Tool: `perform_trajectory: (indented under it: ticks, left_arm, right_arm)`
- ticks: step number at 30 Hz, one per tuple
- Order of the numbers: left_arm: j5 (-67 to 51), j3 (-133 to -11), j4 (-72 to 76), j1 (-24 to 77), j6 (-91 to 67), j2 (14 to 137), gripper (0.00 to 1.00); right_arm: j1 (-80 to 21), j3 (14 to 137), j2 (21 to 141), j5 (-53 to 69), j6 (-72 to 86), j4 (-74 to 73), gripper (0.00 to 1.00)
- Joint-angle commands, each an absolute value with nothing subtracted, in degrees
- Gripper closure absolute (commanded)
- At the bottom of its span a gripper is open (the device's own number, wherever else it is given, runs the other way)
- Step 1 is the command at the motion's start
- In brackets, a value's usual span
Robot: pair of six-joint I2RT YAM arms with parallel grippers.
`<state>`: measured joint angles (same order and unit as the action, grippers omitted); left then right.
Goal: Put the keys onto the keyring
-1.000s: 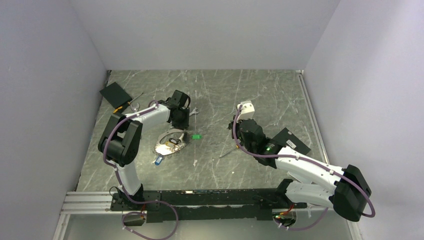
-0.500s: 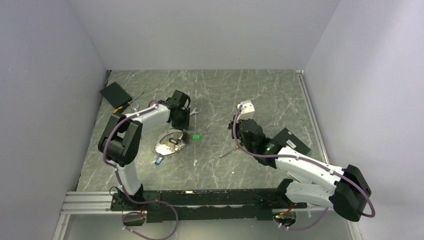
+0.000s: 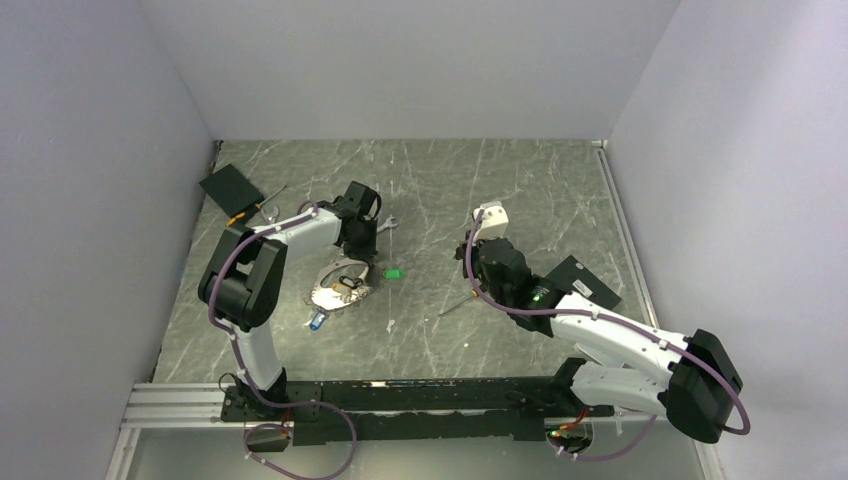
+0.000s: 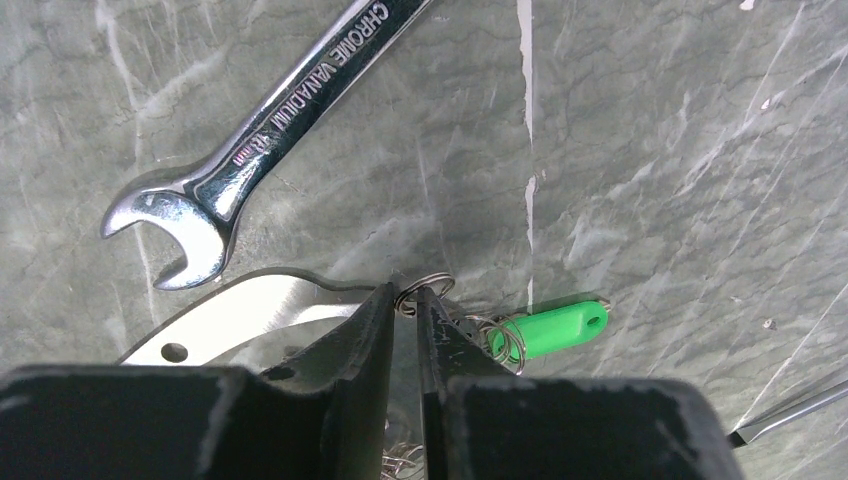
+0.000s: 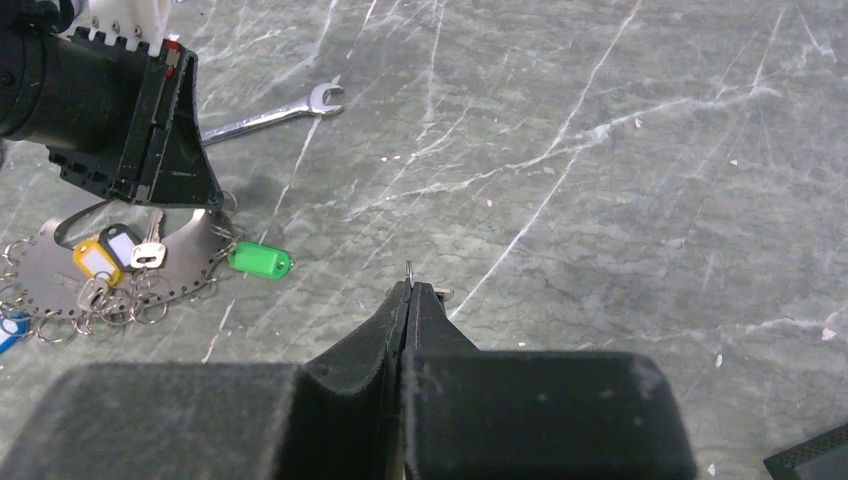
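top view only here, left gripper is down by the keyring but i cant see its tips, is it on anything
Observer: In the left wrist view the left gripper has its jaws almost together, with a small wire ring right at its tips; pinched or not, I can't tell.
Operator: whose ring is it
Observer: Unclear. The green key tag lies just beside it with rings of its own.
Operator: and the other arm
Observer: The right gripper is shut, a thin metal sliver poking from its tips; I can't identify it.
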<state>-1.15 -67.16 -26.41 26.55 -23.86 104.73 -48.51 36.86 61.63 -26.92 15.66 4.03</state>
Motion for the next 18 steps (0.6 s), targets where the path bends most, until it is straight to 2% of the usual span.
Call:
perform_trajectory:
  ticks: [1, 3, 5, 9, 13, 18]
  left_arm:
    - [-0.8, -68.0, -25.9, 26.4, -24.2, 104.6, 0.79]
    - [-0.5, -67.7, -25.6, 26.4, -24.1, 104.6, 0.73]
    - [-0.1, -67.6, -25.3, 26.4, -24.0, 104.9, 0.73]
    - [-0.1, -67.8, -24.7, 26.4, -23.9, 105.9, 0.81]
    - [-0.1, -68.1, -25.3, 26.4, -23.8, 105.6, 0.98]
    - [2.6, -69.2, -28.7, 26.4, -24.2, 102.5, 1.00]
  right_arm:
    - [-48.3, 37.6, 61.6, -26.5, 16.4, 6.7, 1.00]
    - [-48.3, 37.5, 61.6, -26.4, 16.4, 6.7, 1.00]
    - [-48.3, 37.5, 61.6, -26.4, 16.4, 6.7, 1.00]
    - [-48.3, 37.7, 61.7, -26.4, 16.4, 6.5, 1.00]
    - [-48.3, 37.6, 61.6, -26.7, 16.3, 6.3, 1.00]
    - [-48.3, 37.8, 61.7, -26.8, 16.2, 6.3, 1.00]
